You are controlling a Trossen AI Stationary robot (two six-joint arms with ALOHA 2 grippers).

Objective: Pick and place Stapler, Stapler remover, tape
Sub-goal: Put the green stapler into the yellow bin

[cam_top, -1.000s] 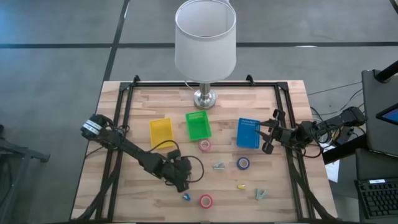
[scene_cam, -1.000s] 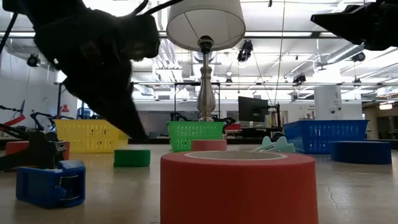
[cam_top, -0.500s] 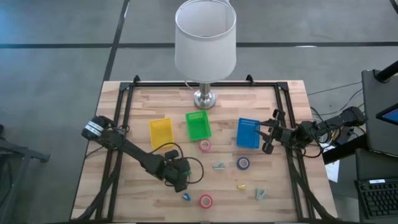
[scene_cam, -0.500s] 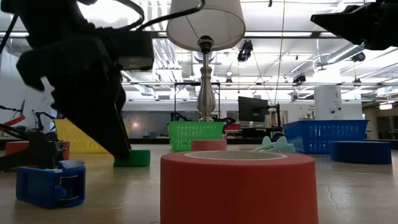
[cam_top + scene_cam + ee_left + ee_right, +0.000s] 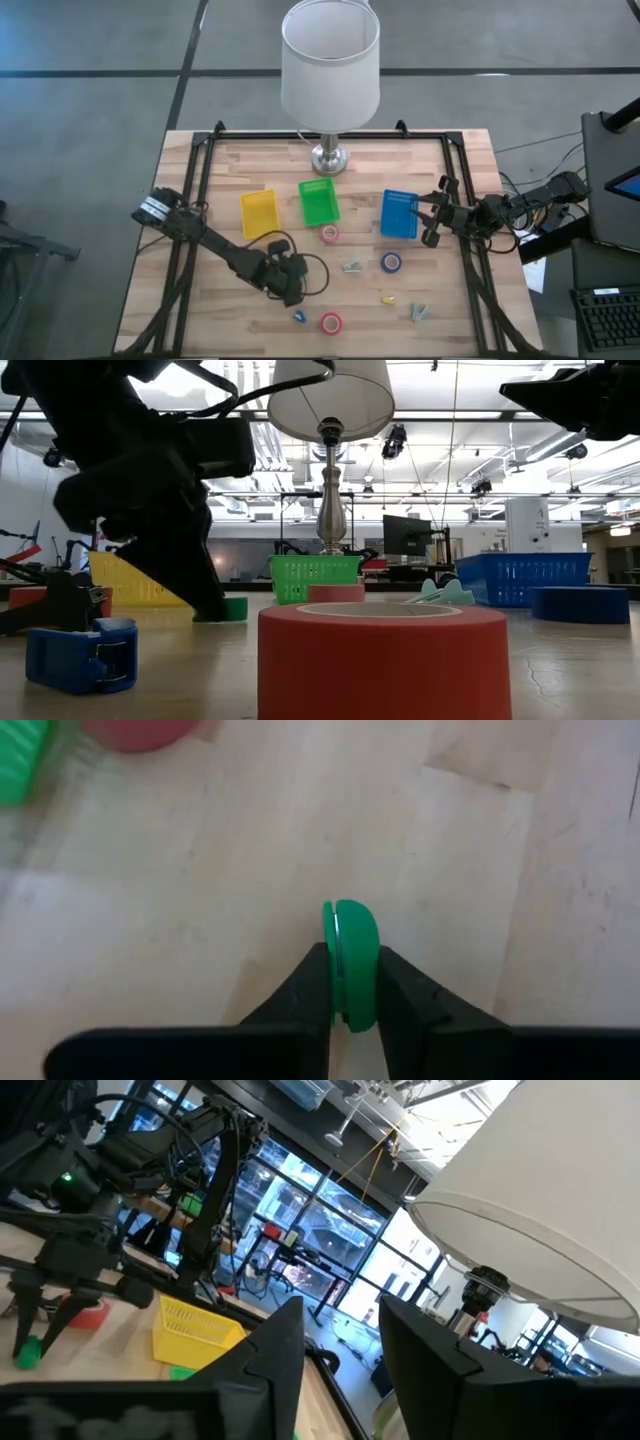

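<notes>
My left gripper [image 5: 288, 280] is low over the near-left part of the table, shut on a small green round piece [image 5: 350, 935] that the high view hides under it. A pink tape roll [image 5: 329, 233], a blue tape roll [image 5: 391, 262] and a red tape roll [image 5: 331, 322] lie flat on the wood. A small blue stapler-like piece [image 5: 299, 317] lies beside the red roll. Two grey-green pieces [image 5: 352, 266] [image 5: 419, 313] also lie there. My right gripper [image 5: 435, 215] waits open by the blue tray's right side. My left gripper pinches the green piece between its two fingers [image 5: 312, 982], which come at it from above, slanting. The piece shows edge-on between them, with its far rim [image 5: 348, 912] sticking out past the fingertips. In the low view its lower edge [image 5: 236, 617] is at table level; I cannot tell whether it is lifted.
A yellow tray [image 5: 258, 212], a green tray [image 5: 318, 200] and a blue tray [image 5: 399, 213] stand in a row at mid-table. A lamp base [image 5: 328, 157] stands at the far edge, its shade overhead. A small yellow piece [image 5: 388, 299] lies near the front right.
In the low view my left gripper has come down over the green piece and now covers most of it. The piece has shifted slightly toward the table's right.
</notes>
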